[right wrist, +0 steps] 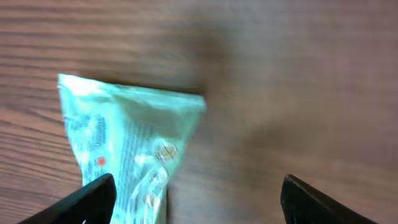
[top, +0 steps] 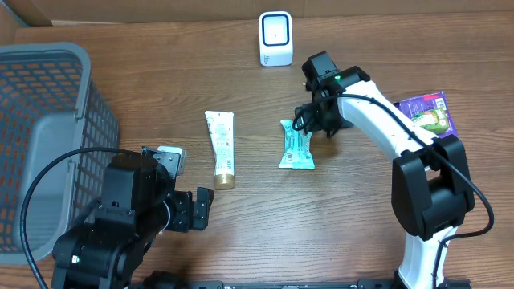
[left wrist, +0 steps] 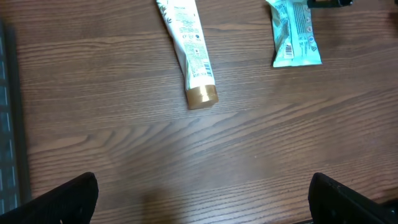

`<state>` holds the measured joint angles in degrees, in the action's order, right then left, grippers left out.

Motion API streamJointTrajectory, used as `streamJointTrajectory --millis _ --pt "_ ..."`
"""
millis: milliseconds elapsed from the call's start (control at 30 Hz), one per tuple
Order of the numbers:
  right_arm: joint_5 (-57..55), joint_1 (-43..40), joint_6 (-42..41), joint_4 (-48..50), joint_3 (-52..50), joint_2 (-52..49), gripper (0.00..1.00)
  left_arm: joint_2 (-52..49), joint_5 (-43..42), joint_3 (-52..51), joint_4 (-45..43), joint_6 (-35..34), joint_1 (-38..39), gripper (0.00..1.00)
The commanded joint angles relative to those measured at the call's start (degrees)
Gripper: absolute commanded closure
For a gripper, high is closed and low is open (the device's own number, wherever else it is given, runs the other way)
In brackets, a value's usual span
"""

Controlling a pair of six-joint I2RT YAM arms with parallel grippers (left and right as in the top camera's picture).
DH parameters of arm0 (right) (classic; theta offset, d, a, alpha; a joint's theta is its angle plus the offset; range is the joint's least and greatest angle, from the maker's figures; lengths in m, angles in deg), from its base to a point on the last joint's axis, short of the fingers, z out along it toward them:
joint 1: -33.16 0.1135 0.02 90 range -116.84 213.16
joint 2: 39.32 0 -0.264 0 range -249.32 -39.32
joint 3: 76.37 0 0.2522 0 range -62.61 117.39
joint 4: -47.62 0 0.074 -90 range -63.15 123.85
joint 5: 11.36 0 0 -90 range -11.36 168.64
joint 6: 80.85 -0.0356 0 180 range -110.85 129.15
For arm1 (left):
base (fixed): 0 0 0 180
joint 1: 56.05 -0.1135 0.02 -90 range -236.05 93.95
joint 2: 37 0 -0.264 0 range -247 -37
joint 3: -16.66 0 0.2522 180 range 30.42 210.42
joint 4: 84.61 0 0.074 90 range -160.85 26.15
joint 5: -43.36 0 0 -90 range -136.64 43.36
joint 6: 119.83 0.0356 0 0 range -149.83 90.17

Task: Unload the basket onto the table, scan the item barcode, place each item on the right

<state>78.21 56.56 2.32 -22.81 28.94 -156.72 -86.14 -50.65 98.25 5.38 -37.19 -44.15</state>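
The right claw [right wrist: 196, 193] is hovering spread above the flat teal plastic packet [top: 295, 146], which is lying unheld on the brown wooden table [top: 361, 233], apart from the small white boxy scanner [top: 275, 38]. The left claw [left wrist: 202, 190] is idling, spread. Grasping and presenting the barcode are seemingly remaining.

We see a dark brown wooden table [top: 265, 233], its long grain running side to side, filling nearly every view. Beyond its far left corner we glimpse a paler tan surface [top: 40, 8]. Light falls evenly, leaving soft shadows.
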Motion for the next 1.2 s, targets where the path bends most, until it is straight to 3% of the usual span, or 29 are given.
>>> streamJointTrajectory --millis 0,267,333,433,500,733,833,1167 --pt "5.5 -1.5 16.6 3.8 0.7 1.0 0.15 0.0 0.6 0.1 -0.2 -0.6 -0.3 0.0" --pt "12.1 1.0 18.1 6.5 0.7 0.9 0.2 0.0 0.6 0.1 -0.2 -0.6 -0.3 0.0" --pt "12.0 3.8 19.1 7.8 0.7 0.9 0.3 0.0 0.6 0.1 -0.2 -0.6 -0.3 0.0" --pt "12.0 6.7 18.8 10.1 0.7 0.4 0.52 0.0 0.6 0.1 -0.2 -0.6 -0.3 0.0" --pt "11.8 8.1 18.6 11.1 0.7 -0.4 0.56 0.0 0.6 0.1 -0.2 -0.6 -0.3 0.0" --pt "11.2 9.6 15.1 11.6 0.7 -4.2 0.61 0.0 0.6 0.1 -0.2 -0.6 -0.3 0.0" --pt "6.0 9.1 11.6 10.9 0.7 -4.5 0.62 0.0 0.6 0.1 -0.2 -0.6 -0.3 0.0" --pt "-1.9 2.2 2.6 9.7 0.7 -4.5 0.61 0.0 0.6 0.1 -0.2 -0.6 -0.3 0.0"
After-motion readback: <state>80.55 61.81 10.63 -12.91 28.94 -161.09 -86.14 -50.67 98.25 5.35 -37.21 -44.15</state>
